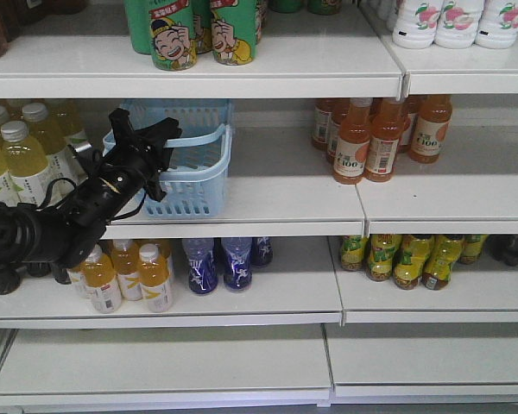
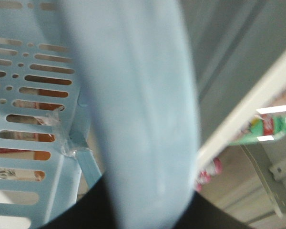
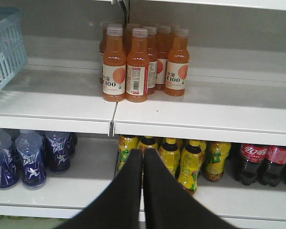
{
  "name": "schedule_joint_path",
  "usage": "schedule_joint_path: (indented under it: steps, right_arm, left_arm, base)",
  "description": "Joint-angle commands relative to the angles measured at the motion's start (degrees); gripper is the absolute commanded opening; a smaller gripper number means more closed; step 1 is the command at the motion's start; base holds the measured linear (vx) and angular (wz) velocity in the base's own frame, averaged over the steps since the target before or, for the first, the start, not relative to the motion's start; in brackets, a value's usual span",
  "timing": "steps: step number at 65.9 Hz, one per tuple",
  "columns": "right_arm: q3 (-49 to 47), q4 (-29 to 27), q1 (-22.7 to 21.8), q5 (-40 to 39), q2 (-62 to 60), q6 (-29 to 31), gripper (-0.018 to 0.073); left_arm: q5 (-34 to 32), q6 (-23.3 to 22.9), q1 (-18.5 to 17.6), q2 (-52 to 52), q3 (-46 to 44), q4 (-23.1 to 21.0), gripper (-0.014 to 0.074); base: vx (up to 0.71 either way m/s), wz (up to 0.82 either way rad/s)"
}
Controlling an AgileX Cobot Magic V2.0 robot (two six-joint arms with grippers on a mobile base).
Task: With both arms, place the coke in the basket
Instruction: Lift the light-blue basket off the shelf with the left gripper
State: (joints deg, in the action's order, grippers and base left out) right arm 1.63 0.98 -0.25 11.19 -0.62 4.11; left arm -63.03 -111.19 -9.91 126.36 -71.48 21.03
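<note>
Basket (image 1: 198,185) | its handle (image 2: 133,119) fills left-wrist view | left claw (image 1: 162,159) grip: on the handle | right claw (image 3: 143,151) closed, right-wrist only

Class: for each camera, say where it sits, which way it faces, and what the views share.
Front view: before the shelves, facing them; left arm reaches to the basket.
Left wrist: against the basket handle; black sliver below.
Right wrist: faces orange bottles; right gripper at bottom.
Shared: all show the basket.
</note>
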Motion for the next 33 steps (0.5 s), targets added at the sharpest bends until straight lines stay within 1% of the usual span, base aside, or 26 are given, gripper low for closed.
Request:
schedule_joint_path:
  steps: [1,13,21,24,29,33]
  right_arm:
    - [0.37,0.07,-0.23,-4.2,-0.71,0.55,-0.0002]
    - [0.37,0.07,-0.23,-4.2,-0.71,0.55,-0.0002]
    - [0.37,0.07,-0.23,-4.2,-0.71,0.55,-0.0002]
    - [0.37,0.07,-0.23,-4.2,-0.71,0.55,-0.0002]
    - [0.37,0.07,-0.23,-4.2,-0.71,0.55,-0.0002]
    - [0.37,0.07,-0.23,-4.2,-0.71,0.55,-0.0002]
  left_arm:
    - [-15.73,0.26,-0.33,-4.48,0.17,1.82,-0.0008]
    - [-15.73,0.18,-0.33,-8.32,5.77,9.12,-0.0008]
    - [-15.73,0.79,-0.33,-12.59,9.73,12.96,-0.0008]
    - [-15.73,0.79,-0.33,-14.42,10.86,15.07,-0.0008]
    - [-15.73,0.67,-0.33,-17.1,11.62,19.73,-0.0008]
    - [-15.73,0.0,-0.33,-19.19,11.62,24.63,-0.0008]
  base:
    - [0.0,0.0]
    - [0.0,0.0]
    - [0.0,0.0]
    - [0.0,0.0]
    - [0.0,0.0]
    - [0.0,0.0]
